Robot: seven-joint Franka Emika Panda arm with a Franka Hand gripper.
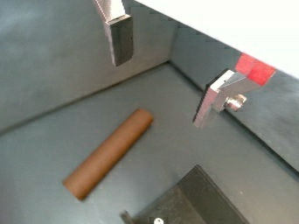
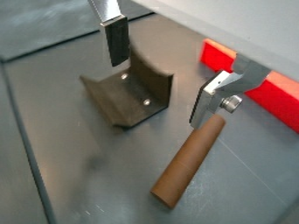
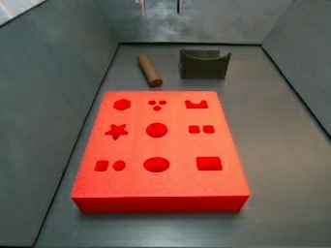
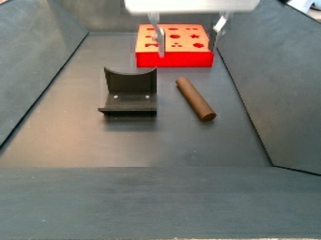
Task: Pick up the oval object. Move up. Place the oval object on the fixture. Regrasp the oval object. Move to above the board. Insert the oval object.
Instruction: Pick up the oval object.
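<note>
Side view shows the peg [image 4: 194, 98] lying flat at 3 o'clock of the fixture [image 4: 128, 94], tool [image 4: 185, 30] spread empty above. Stiff, light, likely rolls; grip mid-length.

The oval object [image 4: 194, 97] lies beside the fixture [image 4: 128, 93], the board [image 4: 175, 45] behind, claw [image 4: 186, 31] above.

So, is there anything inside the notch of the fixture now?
No. The U-shaped notch of the fixture is empty. The oval object lies on the floor beside it. The gripper hangs open above, holding nothing. The floor under the fixture is hidden.
</note>
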